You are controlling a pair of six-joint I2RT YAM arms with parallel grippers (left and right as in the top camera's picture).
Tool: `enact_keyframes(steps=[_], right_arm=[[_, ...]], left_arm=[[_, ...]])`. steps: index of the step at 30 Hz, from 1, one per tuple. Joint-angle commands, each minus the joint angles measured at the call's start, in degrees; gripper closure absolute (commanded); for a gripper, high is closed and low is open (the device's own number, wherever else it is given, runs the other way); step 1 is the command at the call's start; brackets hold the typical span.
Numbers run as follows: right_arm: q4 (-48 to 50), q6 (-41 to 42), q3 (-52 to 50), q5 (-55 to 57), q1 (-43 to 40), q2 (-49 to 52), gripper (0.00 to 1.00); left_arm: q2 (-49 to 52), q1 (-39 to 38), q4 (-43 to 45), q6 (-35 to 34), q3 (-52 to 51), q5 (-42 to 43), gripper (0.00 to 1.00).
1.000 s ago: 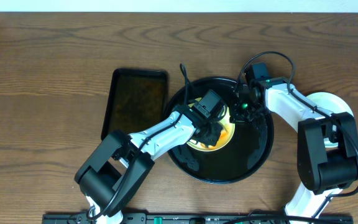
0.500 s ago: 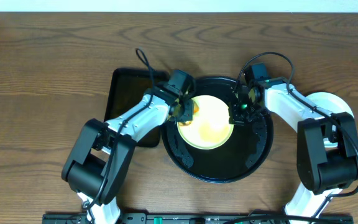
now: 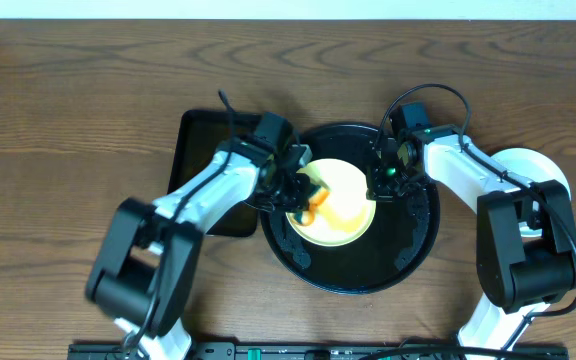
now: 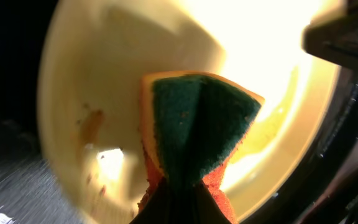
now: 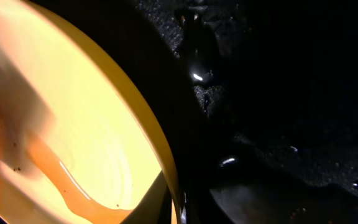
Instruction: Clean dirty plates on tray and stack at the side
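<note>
Since half a second ago the left hand (image 3: 303, 195) has been brought from the plate's upper left rim a little inward over its left part, while the right hand (image 3: 380, 180) has been kept at the right rim. One sponge (image 3: 315, 197), teal on orange, is clenched and folded between the left fingers and is pressed onto the one yellow plate (image 3: 343, 205). The plate's edge is met by the right hand, but whether it is clamped cannot be told. The plate is carried in the left half of the round black tray (image 3: 408, 250), which is wet.

Two trays are counted: the round one and a rectangular black tray (image 3: 203, 150) just beside it on the left, both on the wooden table (image 3: 68, 100). One pale plate (image 3: 538, 165) is seen at the right side, partly hidden by the right arm; whether more are stacked there cannot be told.

Only from overhead are both arms and the trays shown. Brown specks on the plate are shown by the two wrist views alone, and an orange smear and water drops by the right wrist view alone.
</note>
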Motion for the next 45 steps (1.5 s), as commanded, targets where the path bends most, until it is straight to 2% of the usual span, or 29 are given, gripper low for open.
enact_keyframes(steps=[1,3,8,12,19,23,28,32,36,45], right_arm=[[0.72,0.31,-0.72,3.65,0.02,0.79,0.88],[1.33,0.31,-0.72,3.63,0.02,0.79,0.83],[3.15,0.31,-0.72,3.63,0.09,0.81,0.8],[4.35,0.31,-0.72,3.63,0.11,0.85,0.85],[4.68,0.31,-1.4,3.56,0.96,2.47,0.86],[4.68,0.31,-1.57,3.39,1.88,3.52,0.99],[4.26,-0.37,-0.52,5.01,1.44,3.1,0.99],[0.24,-0.57,1.88,13.6,0.76,-0.17,0.99],[-6.14,-4.5,5.86,20.48,0.72,-5.22,0.99],[-17.11,-9.29,8.83,23.56,0.83,-14.03,0.99]], left_arm=[[-6.95,2.25,-0.9,3.28,-0.17,-5.79,0.93],[-9.44,3.56,-1.81,3.28,-0.17,-9.97,0.93],[-13.9,7.58,-4.07,3.23,-0.17,-15.85,0.92],[-14.58,11.28,-5.25,2.86,-0.2,-16.44,0.92],[-14.53,16.96,-6.93,-4.09,-0.2,-19.34,0.92],[-14.53,18.49,-7.48,-4.76,-0.2,-19.37,0.92],[-14.53,18.62,-7.56,-4.76,-0.2,-19.37,0.92],[-14.53,18.62,-7.8,-4.74,-0.2,-19.37,0.92],[-14.53,18.62,-7.72,-4.74,-0.2,-19.39,0.92],[-14.53,18.62,-7.72,-4.72,-0.2,-19.43,0.92]])
